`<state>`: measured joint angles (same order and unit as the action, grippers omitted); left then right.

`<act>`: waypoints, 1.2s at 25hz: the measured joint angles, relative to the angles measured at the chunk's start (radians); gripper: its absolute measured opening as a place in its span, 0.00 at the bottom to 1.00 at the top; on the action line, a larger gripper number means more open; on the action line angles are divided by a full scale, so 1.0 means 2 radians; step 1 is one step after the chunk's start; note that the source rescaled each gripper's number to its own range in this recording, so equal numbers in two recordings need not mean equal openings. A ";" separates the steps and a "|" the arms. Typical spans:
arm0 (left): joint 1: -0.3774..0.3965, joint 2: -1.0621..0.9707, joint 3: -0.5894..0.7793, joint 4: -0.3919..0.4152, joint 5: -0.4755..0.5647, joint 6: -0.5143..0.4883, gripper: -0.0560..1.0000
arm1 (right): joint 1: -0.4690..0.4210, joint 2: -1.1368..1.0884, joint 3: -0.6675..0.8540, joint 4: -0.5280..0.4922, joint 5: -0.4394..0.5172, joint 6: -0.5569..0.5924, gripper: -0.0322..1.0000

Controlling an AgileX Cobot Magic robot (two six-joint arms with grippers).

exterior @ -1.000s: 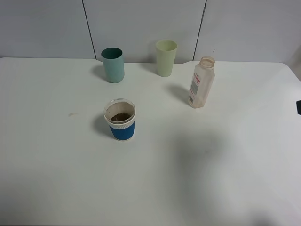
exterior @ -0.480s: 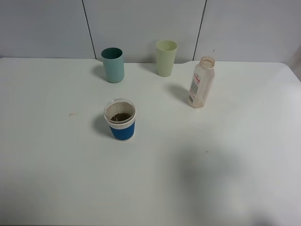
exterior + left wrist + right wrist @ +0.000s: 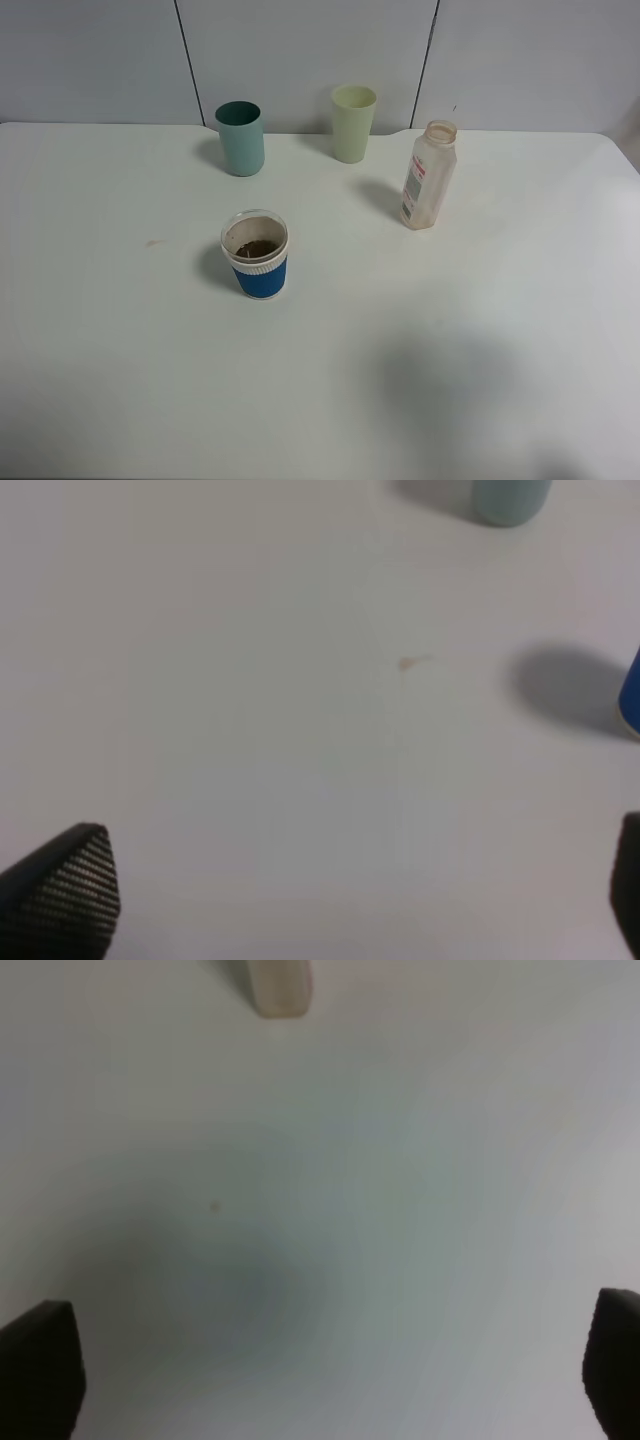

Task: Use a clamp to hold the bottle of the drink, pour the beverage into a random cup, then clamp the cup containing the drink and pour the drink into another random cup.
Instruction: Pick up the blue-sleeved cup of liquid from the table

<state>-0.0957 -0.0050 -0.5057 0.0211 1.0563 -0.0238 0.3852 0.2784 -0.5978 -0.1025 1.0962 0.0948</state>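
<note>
In the high view, the counter carries four vessels, all upright and well apart from one another. The blue cup stands near the counter's centre, slightly toward 10 o'clock, and holds a shallow layer of brown beverage. Taken from the blue cup, the teal tumbler stands at 12 o'clock near the far edge, the yellow-green tumbler at 1 o'clock, and the bottle at 2 o'clock. The bottle is uncapped, with its label facing 8 o'clock; whether any liquid is inside it cannot be told. A small stain marks the counter at 9 o'clock from the blue cup. Neither arm appears in the high view. The left jaws stand fully open and grip nothing: only their dark tips show at the outer corners of the left wrist view, with bare counter between them, and the teal tumbler's base and a sliver of the blue cup lie well beyond them. The right jaws likewise stand fully open and empty above bare counter, with the bottle's base well ahead of them.
</note>
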 joint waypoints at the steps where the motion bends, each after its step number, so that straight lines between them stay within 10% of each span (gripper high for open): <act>1: 0.000 0.000 0.000 0.000 0.000 0.000 1.00 | 0.000 -0.005 0.007 0.003 -0.001 0.000 1.00; 30: 0.000 0.000 0.000 0.000 0.000 0.000 1.00 | 0.000 -0.099 0.052 0.008 -0.017 0.000 1.00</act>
<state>-0.0957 -0.0050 -0.5057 0.0211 1.0563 -0.0238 0.3852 0.0813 -0.4944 -0.0871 1.0621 0.0958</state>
